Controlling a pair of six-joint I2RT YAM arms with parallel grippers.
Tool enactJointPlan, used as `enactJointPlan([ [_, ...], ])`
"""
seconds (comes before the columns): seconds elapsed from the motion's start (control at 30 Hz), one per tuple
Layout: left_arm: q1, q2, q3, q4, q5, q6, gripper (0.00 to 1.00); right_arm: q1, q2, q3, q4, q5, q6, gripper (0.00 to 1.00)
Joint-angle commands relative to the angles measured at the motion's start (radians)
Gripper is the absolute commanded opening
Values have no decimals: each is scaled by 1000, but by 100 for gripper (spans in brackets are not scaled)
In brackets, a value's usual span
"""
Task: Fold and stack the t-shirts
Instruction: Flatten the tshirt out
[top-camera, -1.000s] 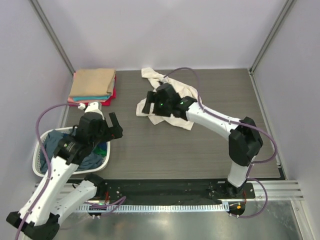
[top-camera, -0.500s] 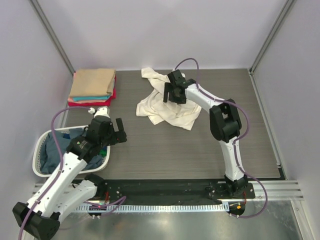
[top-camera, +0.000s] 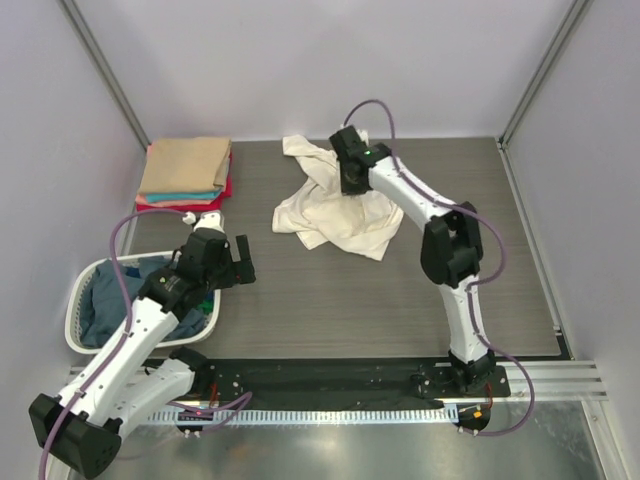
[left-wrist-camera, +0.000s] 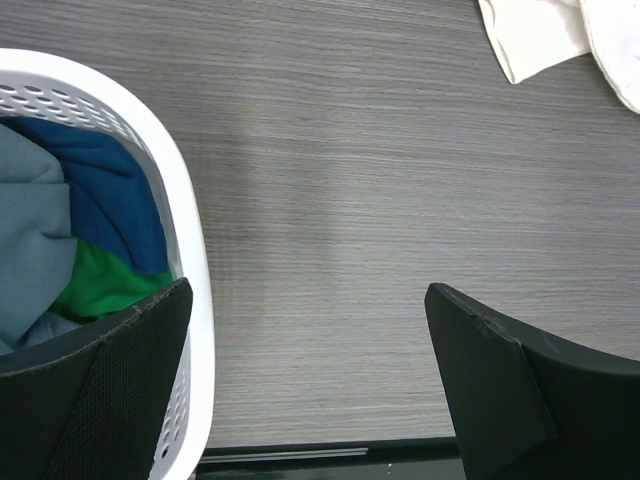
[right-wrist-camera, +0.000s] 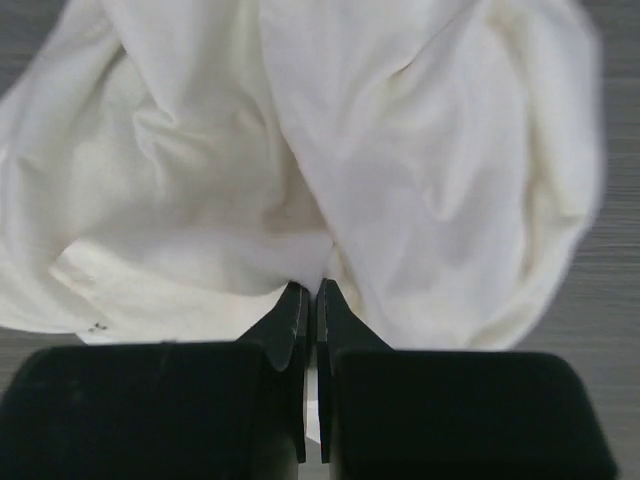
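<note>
A crumpled cream-white t-shirt (top-camera: 335, 215) (right-wrist-camera: 420, 150) lies at the table's back middle. My right gripper (top-camera: 352, 180) (right-wrist-camera: 312, 288) holds its upper part above the table, shut, with a fold of the cloth pinched between its tips. Folded tan (top-camera: 185, 163), teal (top-camera: 180, 197) and red (top-camera: 222, 188) t-shirts are stacked at the back left. My left gripper (top-camera: 238, 262) (left-wrist-camera: 308, 300) hangs open over bare table beside the basket, holding nothing. Dusty-blue (left-wrist-camera: 30, 230) and green (left-wrist-camera: 100, 285) t-shirts lie in the basket.
The white slatted laundry basket (top-camera: 85, 275) (left-wrist-camera: 190, 260) stands at the near left, with a dark blue cloth (left-wrist-camera: 100, 190) also inside. Grey walls enclose the table on three sides. A metal rail (top-camera: 560, 375) runs along the near edge.
My right gripper has swung from the shirt's left side to its upper middle and shut on the cloth. My left arm has drifted slightly right, still open.
</note>
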Motion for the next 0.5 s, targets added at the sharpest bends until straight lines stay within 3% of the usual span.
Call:
enactJointPlan([
  [0.0, -1, -12, 25, 46, -12, 12, 100, -34, -377, 69, -49, 167, -58, 1],
  [0.17, -1, -23, 20, 46, -6, 2, 100, -262, -702, -206, -34, 227, 9, 1],
  [0.23, 1, -18, 17, 52, 2, -3, 100, -322, -817, -403, -10, 205, 19, 20],
  [0.27, -1, -15, 17, 55, 11, -11, 100, -367, -842, -463, -2, 202, 28, 44],
  [0.3, 1, -8, 17, 56, 16, -12, 100, -384, -865, -578, 1, 199, 46, 96],
  [0.47, 1, 67, 19, 96, 74, -54, 100, -431, -957, -803, 73, 106, 127, 100],
])
